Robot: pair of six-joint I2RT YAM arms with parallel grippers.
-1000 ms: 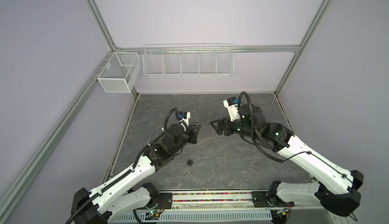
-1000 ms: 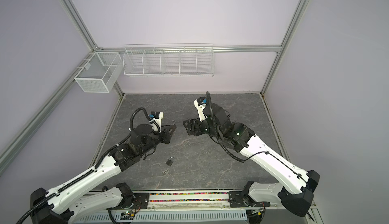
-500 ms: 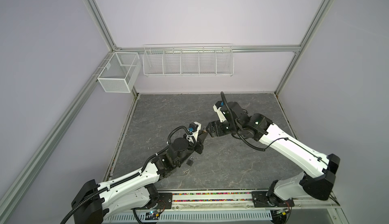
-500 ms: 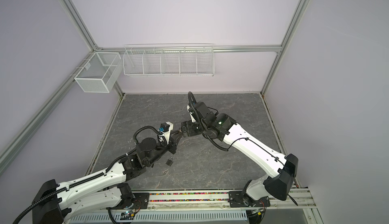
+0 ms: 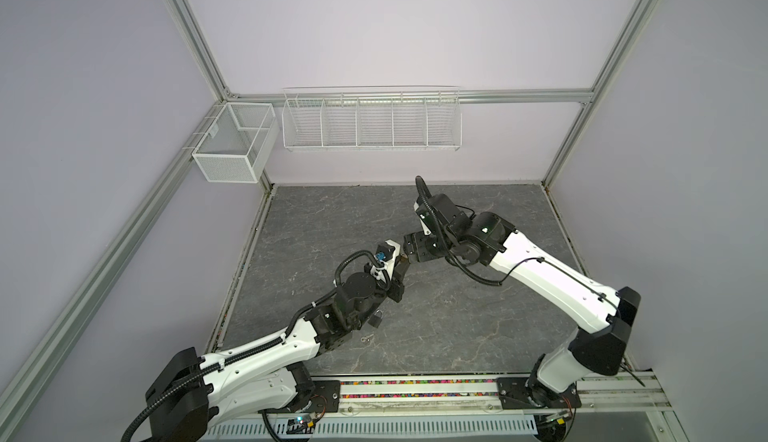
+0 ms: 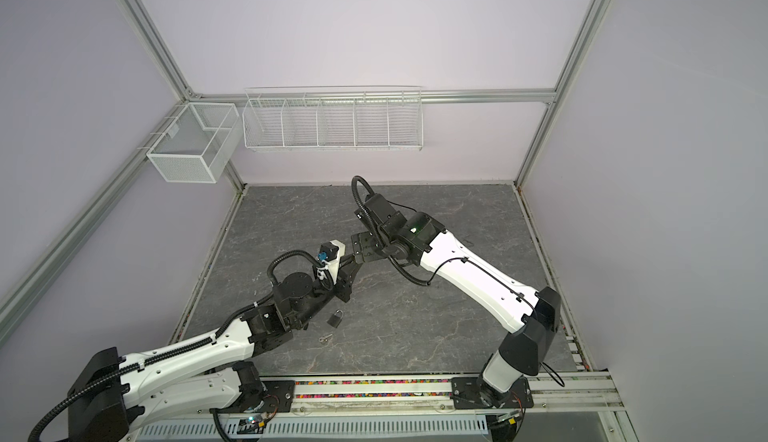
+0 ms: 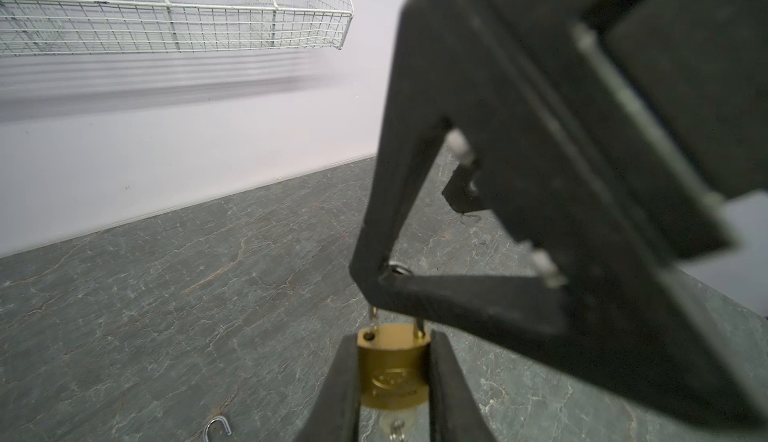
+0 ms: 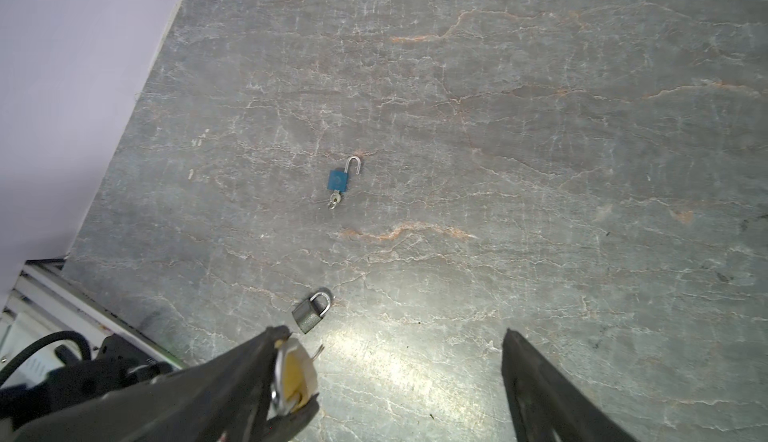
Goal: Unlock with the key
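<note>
Gripping the brass lock (image 7: 392,367) by its body, the left hand (image 7: 392,352) has both fingers pressed flat against the lock's sides, shackle end pointing away from the wrist. The key (image 7: 395,423) sits in the keyhole at the lock's base, between those fingers. The right hand (image 8: 390,334) has its fingers spread wide. One finger (image 8: 253,361) lies against the brass lock's shackle, and the other finger (image 8: 536,382) stands well clear over bare table (image 5: 457,315). From the left wrist, the right hand's dark finger crosses over the shackle below its bend. A small dark hole shows in the lock's top beside one shackle leg, but I cannot tell whether that leg is free of the body. In both top views the two hands meet above the table, left of its middle, and the brass lock is held up off the surface there. The grey lock (image 5: 376,318) lies on the table just beside the left arm's wrist, its shackle closed. The loose key (image 5: 366,339) lies near it, toward the front rail. From the right wrist, the blue lock (image 8: 338,180) lies farther off on the table with its shackle swung open.
</note>
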